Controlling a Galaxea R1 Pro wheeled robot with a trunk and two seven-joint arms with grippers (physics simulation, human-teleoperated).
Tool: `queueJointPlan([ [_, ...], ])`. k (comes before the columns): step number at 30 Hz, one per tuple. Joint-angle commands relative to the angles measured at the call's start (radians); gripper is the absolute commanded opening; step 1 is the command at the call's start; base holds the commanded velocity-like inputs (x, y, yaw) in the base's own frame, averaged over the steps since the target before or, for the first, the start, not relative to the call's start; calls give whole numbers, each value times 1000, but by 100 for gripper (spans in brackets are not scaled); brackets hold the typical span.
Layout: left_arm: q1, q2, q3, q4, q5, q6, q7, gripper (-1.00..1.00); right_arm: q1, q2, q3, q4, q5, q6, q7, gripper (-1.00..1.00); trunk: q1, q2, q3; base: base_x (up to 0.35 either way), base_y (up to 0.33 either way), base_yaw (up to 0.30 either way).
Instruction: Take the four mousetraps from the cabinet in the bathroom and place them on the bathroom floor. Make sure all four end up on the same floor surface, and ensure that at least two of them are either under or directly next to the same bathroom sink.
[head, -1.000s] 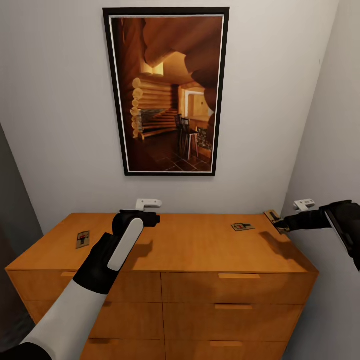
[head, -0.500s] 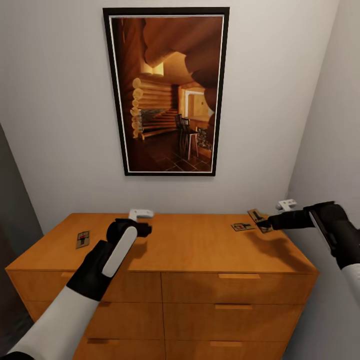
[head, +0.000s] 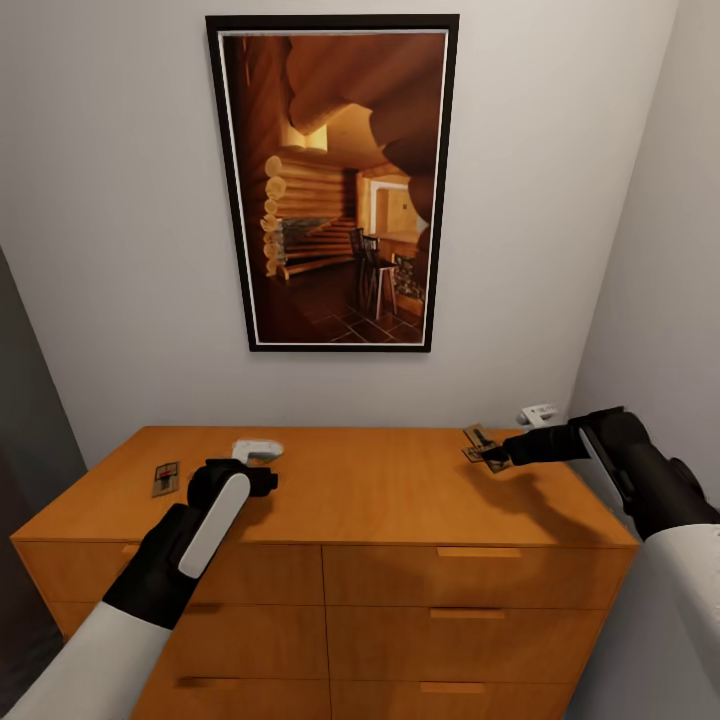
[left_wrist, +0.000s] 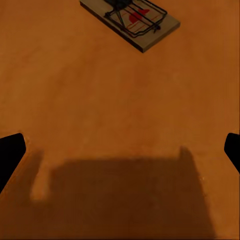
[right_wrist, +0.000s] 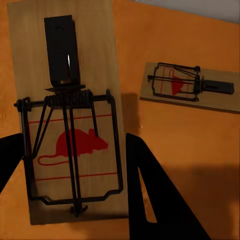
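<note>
- Cabinet (head: 330, 500): low orange-brown wooden chest against the wall, drawer fronts with slim handles, flat top serving as the worktop.
- Right gripper (head: 497, 452) is over the right rear part of the cabinet top, fingers pinching a mousetrap (head: 482, 440); the trap is tilted and lifted off the wood.
- Right wrist view: held mousetrap (right_wrist: 67, 115) sits between the dark fingers (right_wrist: 150, 200), red mouse print and wire bar facing the camera.
- Second mousetrap (head: 478, 455) lies flat on the cabinet top just below the held one, partly hidden by it in the head view; in the right wrist view it (right_wrist: 187, 87) lies apart on the wood.
- Third mousetrap (head: 165, 477) lies flat near the left edge of the cabinet top, well apart from the other two.
- Left gripper (head: 255, 450) hovers over the left-centre of the top, right of that third trap; fingers spread wide, holding nothing.
- Left wrist view: dark fingertips (left_wrist: 11, 152) at both sides of the frame, bare wood between, one mousetrap (left_wrist: 131, 20) lying flat ahead of them, gripper shadow on the wood.
- Framed picture (head: 335, 180) of a log-cabin interior hangs on the wall above the cabinet.
</note>
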Motion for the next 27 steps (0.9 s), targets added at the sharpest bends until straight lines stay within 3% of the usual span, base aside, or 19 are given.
queueJointPlan([
  [1, 2, 7, 3, 1, 11, 2, 10, 100, -1, 5, 2, -1, 8, 3, 6, -100, 0, -1, -1, 0, 0, 0],
  [12, 2, 69, 65, 11, 6, 0, 10, 100, -1, 67, 19, 2, 10, 3, 4, -100, 0, -1, -1, 0, 0, 0],
  [13, 2, 115, 237, 11, 6, 0, 10, 100, -1, 85, 22, 3, 11, 3, 4, -100, 0, -1, -1, 0, 0, 0],
  [27, 1, 115, 242, 0, 5, 2, 13, 100, -1, 87, 42, 7, 10, 2, -3, -100, 0, -1, -1, 0, 0, 0],
])
